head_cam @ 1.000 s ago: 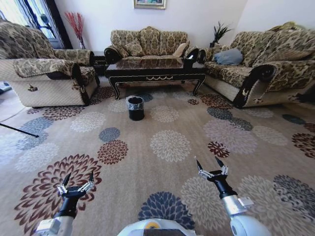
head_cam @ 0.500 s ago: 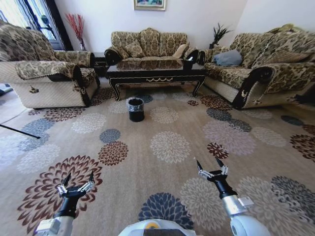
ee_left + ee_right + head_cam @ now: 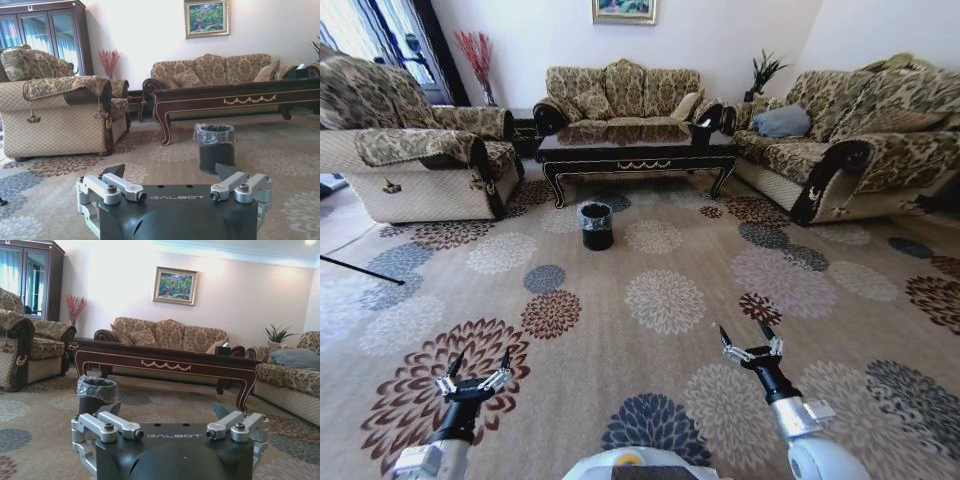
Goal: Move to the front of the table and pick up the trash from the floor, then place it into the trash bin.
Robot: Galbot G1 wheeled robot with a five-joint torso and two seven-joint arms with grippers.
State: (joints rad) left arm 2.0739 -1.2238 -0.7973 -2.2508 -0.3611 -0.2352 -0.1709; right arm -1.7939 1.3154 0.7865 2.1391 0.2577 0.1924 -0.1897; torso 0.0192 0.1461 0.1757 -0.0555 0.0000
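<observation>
The dark brown table stands far ahead, in front of the back sofa. The black bin, lined with a clear bag, sits on the flowered carpet floor just before the table's left half. My left gripper and right gripper hover low over the carpet close to me, both open and holding nothing. In the left wrist view the open gripper faces the bin and table. The right wrist view has its open gripper, the bin and the table. The trash is out of view.
An armchair flanks the left side, a sofa stands behind the table, and another sofa lines the right. A black tissue box sits on the table's right end. A thin dark rod lies at the left.
The whole picture has slipped slightly downward, so the camera has moved a little. Both arms keep the same pose with fingers spread.
</observation>
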